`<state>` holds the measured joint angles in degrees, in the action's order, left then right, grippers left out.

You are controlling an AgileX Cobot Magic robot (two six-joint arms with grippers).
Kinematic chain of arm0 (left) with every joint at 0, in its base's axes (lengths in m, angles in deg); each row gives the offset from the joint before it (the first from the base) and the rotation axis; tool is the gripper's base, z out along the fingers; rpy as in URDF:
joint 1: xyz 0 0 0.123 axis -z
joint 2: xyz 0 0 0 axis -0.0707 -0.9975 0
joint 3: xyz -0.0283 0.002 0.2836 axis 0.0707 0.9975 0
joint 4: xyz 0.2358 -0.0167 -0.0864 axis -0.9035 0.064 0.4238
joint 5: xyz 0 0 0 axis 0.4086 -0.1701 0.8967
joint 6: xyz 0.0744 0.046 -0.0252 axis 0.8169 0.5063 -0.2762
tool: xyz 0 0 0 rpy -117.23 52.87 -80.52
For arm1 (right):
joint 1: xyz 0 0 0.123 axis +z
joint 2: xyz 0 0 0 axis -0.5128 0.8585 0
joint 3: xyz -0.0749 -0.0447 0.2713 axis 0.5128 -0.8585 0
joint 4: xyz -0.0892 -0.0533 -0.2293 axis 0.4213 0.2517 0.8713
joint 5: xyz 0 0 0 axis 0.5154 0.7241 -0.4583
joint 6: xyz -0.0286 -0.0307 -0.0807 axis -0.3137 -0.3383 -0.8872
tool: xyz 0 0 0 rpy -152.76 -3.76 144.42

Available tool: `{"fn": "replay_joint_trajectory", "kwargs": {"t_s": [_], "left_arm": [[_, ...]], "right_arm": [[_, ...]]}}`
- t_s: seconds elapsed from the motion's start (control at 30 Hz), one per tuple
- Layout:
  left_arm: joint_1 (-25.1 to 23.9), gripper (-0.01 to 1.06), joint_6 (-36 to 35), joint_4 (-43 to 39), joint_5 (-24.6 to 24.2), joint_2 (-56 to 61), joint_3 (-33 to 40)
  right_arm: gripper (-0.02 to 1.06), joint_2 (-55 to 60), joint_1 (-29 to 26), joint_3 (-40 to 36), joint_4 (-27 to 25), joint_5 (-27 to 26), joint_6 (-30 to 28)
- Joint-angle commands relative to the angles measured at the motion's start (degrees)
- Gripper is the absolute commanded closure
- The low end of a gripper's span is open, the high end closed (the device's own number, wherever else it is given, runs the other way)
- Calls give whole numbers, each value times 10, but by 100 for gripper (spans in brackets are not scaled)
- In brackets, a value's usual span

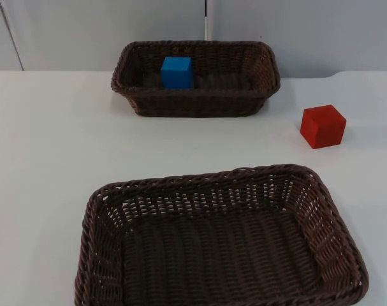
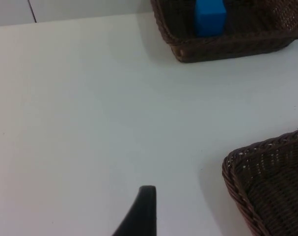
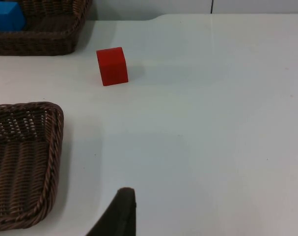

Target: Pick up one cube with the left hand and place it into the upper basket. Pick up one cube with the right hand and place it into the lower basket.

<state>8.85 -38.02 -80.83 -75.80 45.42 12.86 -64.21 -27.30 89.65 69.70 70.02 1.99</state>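
Both my grippers hang above bare worktop, holding and touching nothing; with one fingertip (image 2: 145,211) of the left and one (image 3: 121,214) of the right in sight, I cannot tell their spread. Left's share looks done: the blue cube (image 1: 176,72) sits in the upper basket (image 1: 196,103). My right should descend squarely over the red cube (image 1: 322,126) right of the upper basket, pinch flat faces, then carry it over the lower basket (image 1: 212,245).
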Motion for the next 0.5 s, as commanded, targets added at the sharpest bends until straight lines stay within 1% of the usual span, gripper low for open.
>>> {"fn": "replay_joint_trajectory", "kwargs": {"t_s": [0.0,0.47], "left_arm": [[-2,18,-4,-4,3,3,2],[-2,18,-4,0,9,3,2]], "right_arm": [[-1,-2,-4,-1,3,-3,0],[-1,-2,-4,-1,3,-4,0]]}}
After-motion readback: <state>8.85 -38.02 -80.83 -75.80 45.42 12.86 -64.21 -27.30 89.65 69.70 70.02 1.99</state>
